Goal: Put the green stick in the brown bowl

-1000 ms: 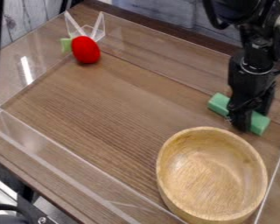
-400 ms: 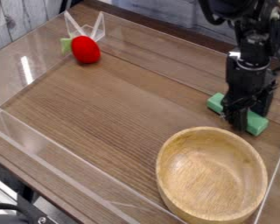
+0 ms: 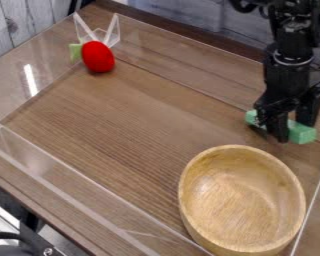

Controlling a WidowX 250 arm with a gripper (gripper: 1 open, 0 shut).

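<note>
Single camera view over a wood-grain desk enclosed by low clear walls. Black arm enters from the top right; gripper points almost straight down, its jaws drawn narrow and clamped across the green stick. The stick shows as light-green ends on either side of the black fingers, the right end the larger one; its middle is hidden by the gripper. Whether the stick is fully clear of the desk surface cannot be told from this angle, though it appears raised slightly. The brown bowl sits at the lower right, just below the gripper, near it but not touching; the interior is bare wood with visible grain. Between gripper and bowl rim there is only open desk surface, nothing lying in between. Far away at the upper left, a red ball rests against the clear wall, with a small green piece just beside it on its left and a clear forked plastic item behind. These lie well apart from the stick and the bowl.
</note>
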